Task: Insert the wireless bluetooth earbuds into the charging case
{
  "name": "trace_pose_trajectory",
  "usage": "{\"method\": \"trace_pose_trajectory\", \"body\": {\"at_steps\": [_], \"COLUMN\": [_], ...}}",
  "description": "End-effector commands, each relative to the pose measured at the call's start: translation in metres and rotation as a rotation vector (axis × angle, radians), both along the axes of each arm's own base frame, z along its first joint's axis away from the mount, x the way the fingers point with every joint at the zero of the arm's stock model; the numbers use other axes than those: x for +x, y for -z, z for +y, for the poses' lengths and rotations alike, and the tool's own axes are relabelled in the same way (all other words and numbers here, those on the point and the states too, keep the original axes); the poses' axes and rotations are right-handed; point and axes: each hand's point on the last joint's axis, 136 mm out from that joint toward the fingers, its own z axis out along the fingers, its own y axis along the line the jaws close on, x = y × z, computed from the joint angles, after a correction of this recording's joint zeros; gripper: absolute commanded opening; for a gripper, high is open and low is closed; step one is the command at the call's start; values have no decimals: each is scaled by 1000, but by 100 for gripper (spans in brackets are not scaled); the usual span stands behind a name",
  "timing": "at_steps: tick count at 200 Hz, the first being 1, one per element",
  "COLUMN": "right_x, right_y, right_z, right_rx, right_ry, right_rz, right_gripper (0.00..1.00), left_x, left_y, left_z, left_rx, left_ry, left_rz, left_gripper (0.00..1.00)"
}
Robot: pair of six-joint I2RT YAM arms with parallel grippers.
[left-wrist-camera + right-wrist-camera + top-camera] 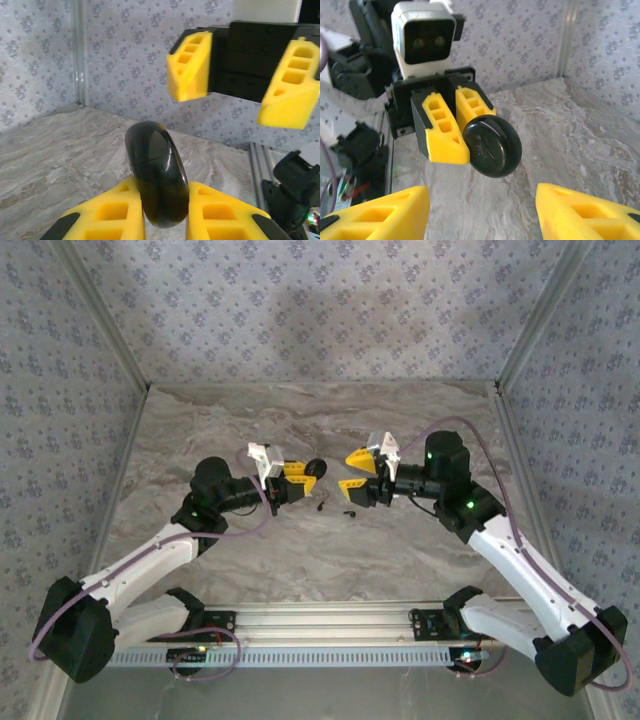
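the left gripper (308,476) was clamped on the closed charging case (155,170), the right gripper (352,473) apart and empty. both earbuds (350,512) lay uninserted on the table (400,550).

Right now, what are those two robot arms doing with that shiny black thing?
The left gripper is squeezing the round black charging case and holding it up above the table. The case's lid looks shut. The right gripper faces it with open, empty jaws. The two tiny black earbuds lie on the table below, between the arms, not yet in the case.
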Motion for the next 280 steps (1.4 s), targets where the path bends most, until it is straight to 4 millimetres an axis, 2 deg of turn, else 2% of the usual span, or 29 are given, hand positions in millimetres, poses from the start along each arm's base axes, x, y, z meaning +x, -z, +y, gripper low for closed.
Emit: {"method": "trace_pose_trajectory", "body": {"at_steps": [1,55,64,67,73,121,158,205,235,257,280], "right_x": [-18,-12,-11,-11,-10,-15,-17,-19,-20,-19,-13], "right_y": [-3,-7,-1,-11,-12,-15,-10,-10,-10,-9,-2], "right_z": [2,16,19,20,21,29,35,38,38,36,29], "right_rx": [-68,-74,-76,-67,-65,-25,-25,-11,-9,-29,-89], "right_ry": [-159,-273,-293,-297,-308,-413,-444,-478,-484,-464,-382], "right_rz": [-70,-64,-38,-58,-55,-15,11,17,13,4,-22], "right_gripper": [58,57,57,57,57,52,49,37,22,11,10], "left_x": [-20,-33,-34,-34,-35,-39,-41,-44,-45,-41,-35], "left_y": [-26,-37,-39,-40,-41,-47,-50,-51,-50,-47,-40], "left_z": [1,0,0,0,0,-1,-2,-2,-2,-1,1], "left_rx": [-55,-65,-66,-66,-66,-65,-64,-60,-51,-34,11], "left_ry": [92,160,167,170,174,191,198,205,202,177,123], "left_rz": [-63,-85,-87,-89,-91,-113,-123,-129,-127,-123,-135], "left_gripper": [14,14,14,14,14,14,14,14,14,21,43]}}
